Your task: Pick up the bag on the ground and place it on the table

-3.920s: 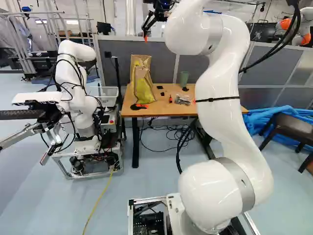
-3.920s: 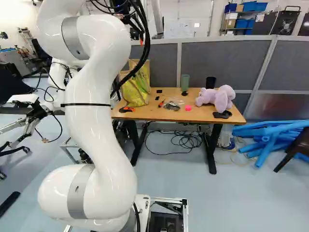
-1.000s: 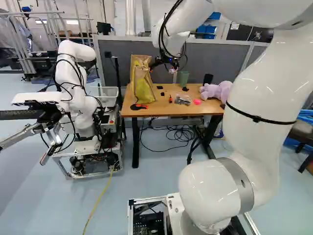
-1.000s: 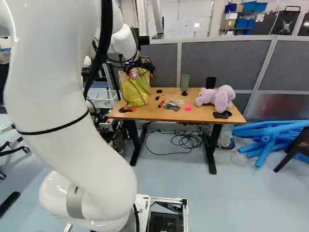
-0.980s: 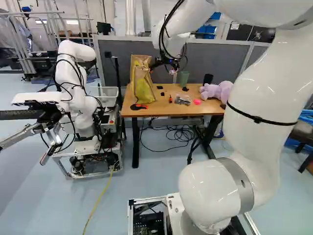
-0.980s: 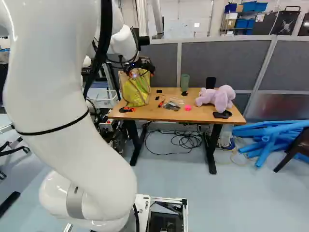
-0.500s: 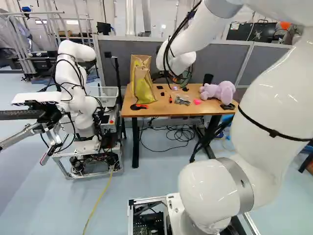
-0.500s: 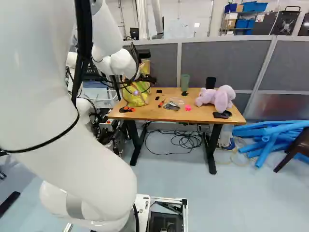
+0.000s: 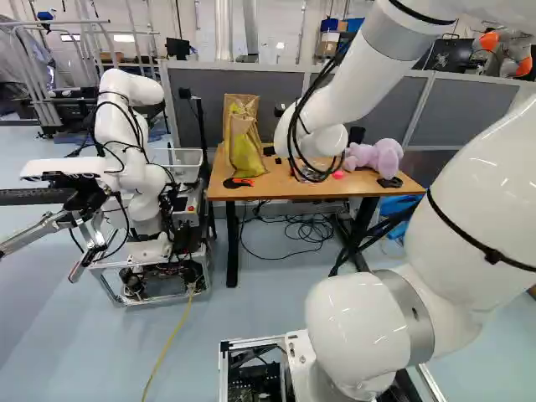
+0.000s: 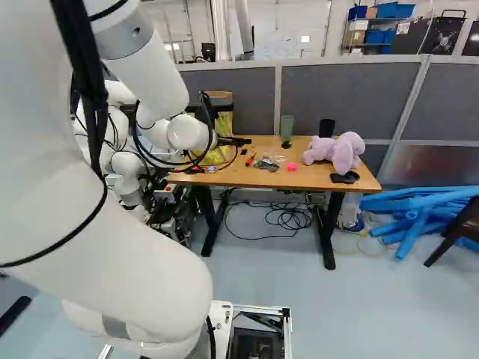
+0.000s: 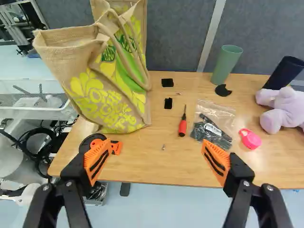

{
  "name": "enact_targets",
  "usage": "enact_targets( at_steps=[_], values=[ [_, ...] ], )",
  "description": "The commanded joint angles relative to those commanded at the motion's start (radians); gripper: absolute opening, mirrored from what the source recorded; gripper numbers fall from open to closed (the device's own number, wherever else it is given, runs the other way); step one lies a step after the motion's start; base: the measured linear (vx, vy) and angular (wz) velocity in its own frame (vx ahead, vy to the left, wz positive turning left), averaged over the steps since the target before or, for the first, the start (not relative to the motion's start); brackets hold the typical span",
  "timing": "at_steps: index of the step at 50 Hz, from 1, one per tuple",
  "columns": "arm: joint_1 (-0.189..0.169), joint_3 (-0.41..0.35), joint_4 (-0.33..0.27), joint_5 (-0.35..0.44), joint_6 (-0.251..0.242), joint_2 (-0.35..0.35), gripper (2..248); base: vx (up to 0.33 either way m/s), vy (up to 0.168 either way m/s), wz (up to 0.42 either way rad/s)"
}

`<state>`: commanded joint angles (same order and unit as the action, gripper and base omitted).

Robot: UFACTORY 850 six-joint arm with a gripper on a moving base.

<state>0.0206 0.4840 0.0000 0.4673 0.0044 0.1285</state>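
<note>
The hand (image 11: 156,160) was spread wide and had nothing between its fingers. Outward from it ran the worktop (image 11: 161,171), whose near edge crossed just ahead of the hand, with a red screwdriver (image 11: 182,127) lying beyond the gap. The bag (image 11: 111,90), tan with yellow print, stood on that worktop rather than on the ground: ahead of the hand and off to its left, past the left finger, not in line with the opening. Its long axis ran upright, its looped handles (image 11: 124,45) near the top. Any grip on it would likely have needed a shift left, towards those handles. A roll with an orange part (image 11: 115,147) lay near its foot, partly behind the left finger.

In the right base view the wrist and cables covered much of the bag; in the left base view the wrist hid the hand. Whether the matching piece behind the bag was a second one could not be told. The arm (image 9: 469,218) blocked part of the floor (image 9: 276,310), so something there might have gone unseen.
</note>
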Motion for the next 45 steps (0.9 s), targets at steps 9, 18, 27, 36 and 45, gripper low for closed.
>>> enact_targets(
  at_steps=[9, 18, 27, 36, 45],
  values=[
    [-0.004, -0.081, 0.000, 0.083, -0.001, 0.031, 247, 0.000, 0.000, 0.000],
    [-0.008, -0.151, 0.000, 0.155, -0.002, 0.058, 247, 0.000, 0.000, 0.000],
    [-0.011, -0.213, 0.000, 0.218, -0.002, 0.081, 247, 0.000, 0.000, 0.000],
    [-0.014, -0.265, 0.000, 0.271, -0.003, 0.101, 247, 0.000, 0.000, 0.000],
    [-0.016, -0.309, 0.000, 0.316, -0.003, 0.118, 247, 0.000, 0.000, 0.000]
  ],
)
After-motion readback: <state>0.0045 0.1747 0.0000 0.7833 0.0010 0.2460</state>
